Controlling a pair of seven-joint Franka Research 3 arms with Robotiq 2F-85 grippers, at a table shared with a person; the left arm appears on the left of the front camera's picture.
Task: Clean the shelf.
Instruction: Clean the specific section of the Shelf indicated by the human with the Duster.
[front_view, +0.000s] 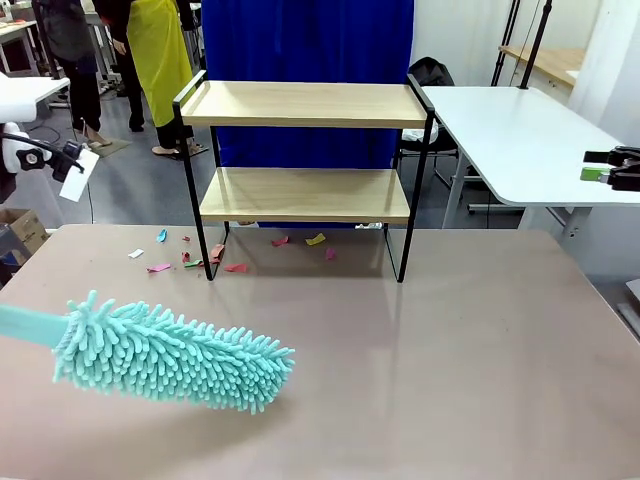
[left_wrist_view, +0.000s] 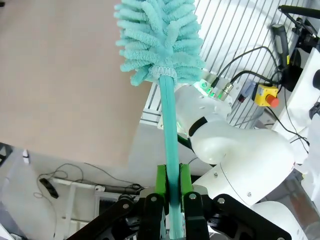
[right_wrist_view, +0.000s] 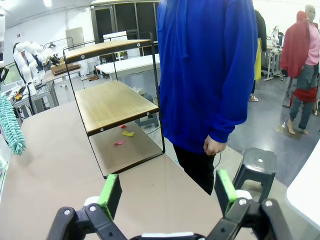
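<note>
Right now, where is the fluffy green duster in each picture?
Front view: the duster is low on the left, over the brown table.
Left wrist view: the duster's head is at the top middle, and its handle runs down into the shut left gripper.
Right wrist view: the duster is at the left edge, halfway up.
Shared landmark: the brown table, next to the duster in every view.

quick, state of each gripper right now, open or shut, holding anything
Left gripper: closed on the handle of the teal duster.
Right gripper: open, holding nothing.
</note>
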